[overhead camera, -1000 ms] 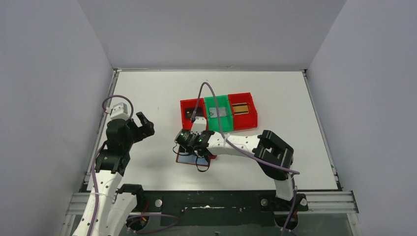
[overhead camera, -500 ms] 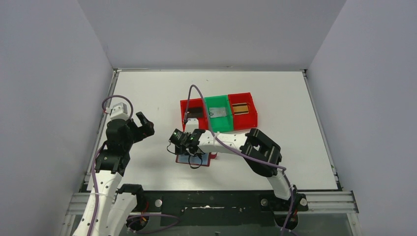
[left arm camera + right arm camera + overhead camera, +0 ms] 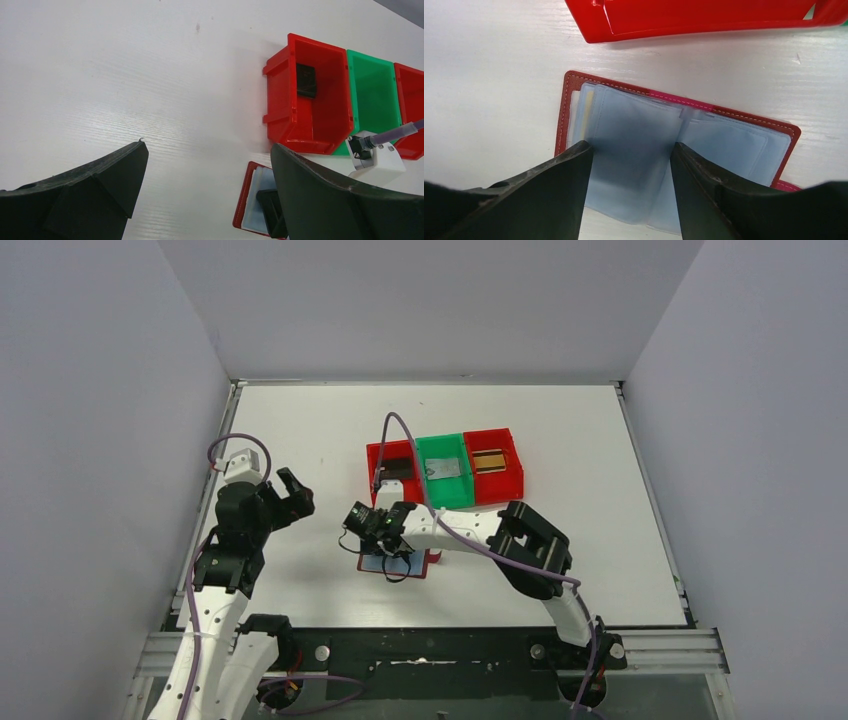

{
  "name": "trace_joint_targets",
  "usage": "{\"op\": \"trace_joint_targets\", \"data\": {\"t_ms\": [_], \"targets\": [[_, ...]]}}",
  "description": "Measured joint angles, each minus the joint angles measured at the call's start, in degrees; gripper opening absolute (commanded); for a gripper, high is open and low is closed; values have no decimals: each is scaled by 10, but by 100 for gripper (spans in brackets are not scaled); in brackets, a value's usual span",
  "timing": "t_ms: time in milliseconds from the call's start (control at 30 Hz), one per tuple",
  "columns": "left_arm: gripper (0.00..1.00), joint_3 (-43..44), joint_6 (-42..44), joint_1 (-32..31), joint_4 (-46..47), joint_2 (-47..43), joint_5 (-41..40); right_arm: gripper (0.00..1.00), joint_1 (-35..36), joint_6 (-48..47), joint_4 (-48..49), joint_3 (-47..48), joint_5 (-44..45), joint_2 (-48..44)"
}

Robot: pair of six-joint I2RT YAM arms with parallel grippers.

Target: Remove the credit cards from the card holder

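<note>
Right gripper [image 3: 630, 147] is parted astride a sleeve [image 3: 634, 115], left gripper [image 3: 208, 147] released; sleeve instead of card [image 3: 587, 112] could be pinched, holder [image 3: 561, 115] dragged.

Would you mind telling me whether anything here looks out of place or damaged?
Nothing looks damaged or spilled. The card holder lies open, a little askew to the red bin beside it, with a pale sleeve between the fingers of the right hand.

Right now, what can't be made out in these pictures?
- Right wrist view: near edge of the card holder, behind the right pincer; what its sleeves hold.
- Top view: most of the card holder, under the right arm.
- Left wrist view: the rightmost red bin, cut by the frame edge.
</note>
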Motion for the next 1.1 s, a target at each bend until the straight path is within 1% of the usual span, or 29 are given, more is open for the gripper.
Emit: {"op": "trace_joint_targets", "data": {"t_ms": [133, 267, 433, 600, 800, 867, 1000, 1100], "targets": [[96, 0, 0, 0, 0, 0, 3, 45, 0, 1, 16, -15, 4, -6], [96, 0, 0, 0, 0, 0, 8, 36, 0, -10, 49, -64, 5, -34], [96, 0, 0, 0, 0, 0, 10, 37, 0, -65, 89, -133, -5, -78], [96, 0, 0, 0, 0, 0, 12, 37, 0, -122, 109, -176, -13, -109], [95, 0, 0, 0, 0, 3, 17, 32, -9, -179, 127, -223, -26, -144], [92, 0, 1, 0, 0, 4, 25, 28, -15, -190, 141, -238, -35, -154], [86, -2, 4, 0, 8, 7, 78, 23, -35, -202, 188, -285, -79, -184], [82, -12, 3, 0, 23, 14, 151, 22, -49, -196, 228, -316, -113, -201]]}}
